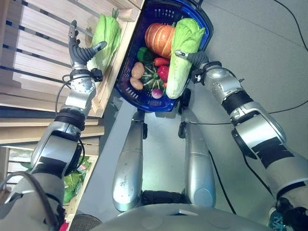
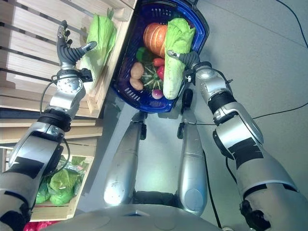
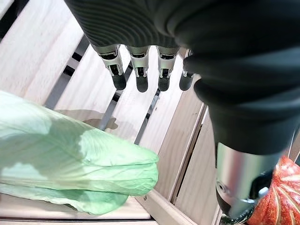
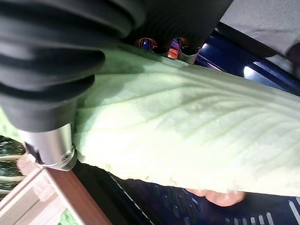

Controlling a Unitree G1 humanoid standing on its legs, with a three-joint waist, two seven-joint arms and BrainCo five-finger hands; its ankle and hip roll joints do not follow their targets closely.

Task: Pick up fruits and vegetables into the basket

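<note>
1. Blue basket [image 1: 199, 19] at 12 o'clock, hung over grey floor [image 1: 269, 57]; wooden crate [image 1: 38, 57] alongside at 9 to 10 o'clock, rim close beside basket wall.
2. Inside basket: orange pumpkin [image 1: 160, 38] at far end; potatoes [image 1: 137, 70] along the 9 o'clock wall; red peppers [image 1: 162, 72] and a dark green vegetable [image 1: 144, 54] at centre; small purple-and-white root [image 1: 157, 93] at near end.
3. Cabbage [image 1: 183, 53] in basket, laid over other produce along the 3 o'clock side; long axis from 12 to 6 o'clock, frilled leaf end toward 12, near end resting on basket's near rim.
4. Right hand [image 1: 192, 57] wrapped round that cabbage at mid-length, thumb across its upper face; in right wrist view, pale ribbed leaf pressed against palm, blue basket mesh beyond.
5. Second cabbage [image 1: 107, 36] lying on crate slats just inside the rim next to basket; long axis roughly 12 to 6 o'clock, slightly tilted.
6. Left hand [image 1: 79, 50] raised over crate, at 9 o'clock of second cabbage; fingers spread and straight, thumb tip reaching toward the leaves, nothing held. In left wrist view, fingers [image 3: 140, 75] clear above slats, cabbage apart from them.
7. Lower shelf at 7 o'clock: more leafy greens [image 2: 60, 185] in a wooden bin.
</note>
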